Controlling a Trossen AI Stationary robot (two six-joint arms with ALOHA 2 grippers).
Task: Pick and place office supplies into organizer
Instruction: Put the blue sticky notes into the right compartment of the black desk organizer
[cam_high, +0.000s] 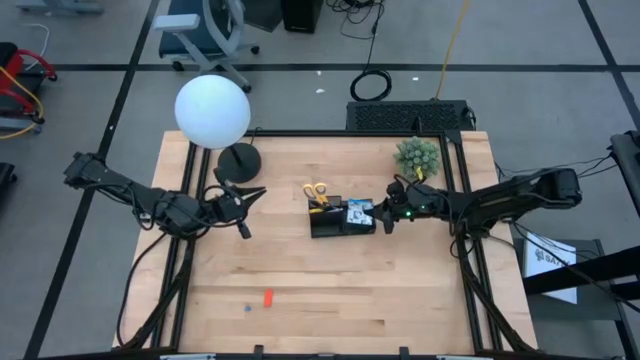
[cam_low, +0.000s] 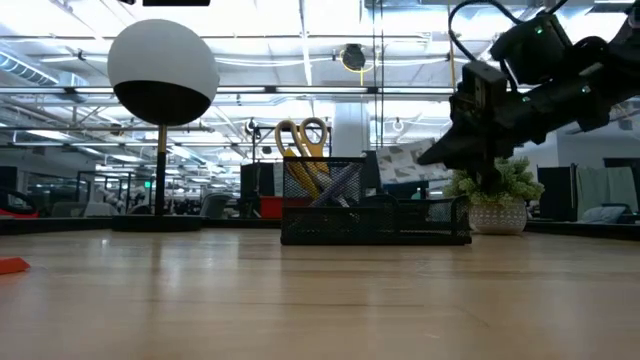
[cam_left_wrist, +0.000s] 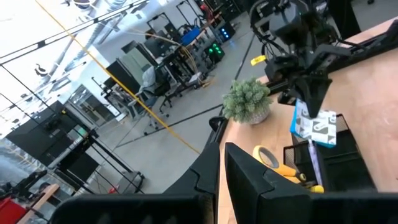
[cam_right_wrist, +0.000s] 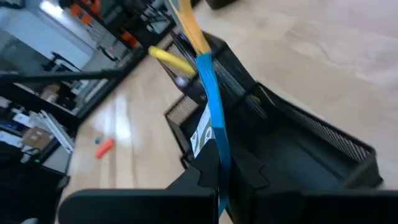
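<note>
Organizer (cam_high: 340, 218) is sitting mid-desk (cam_high: 330, 300), scissors (cam_high: 316, 193) standing in its back compartment. Left claw (cam_high: 245, 205) is hovering left of it, narrowly closed, empty. Right claw (cam_high: 384, 216) is pinching the blue pad (cam_right_wrist: 214, 118) over the front tray.

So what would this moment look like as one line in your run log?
right gripper: shut on blue pad, over organizer | left gripper: shut, waiting by lamp base | red piece: on table
</note>
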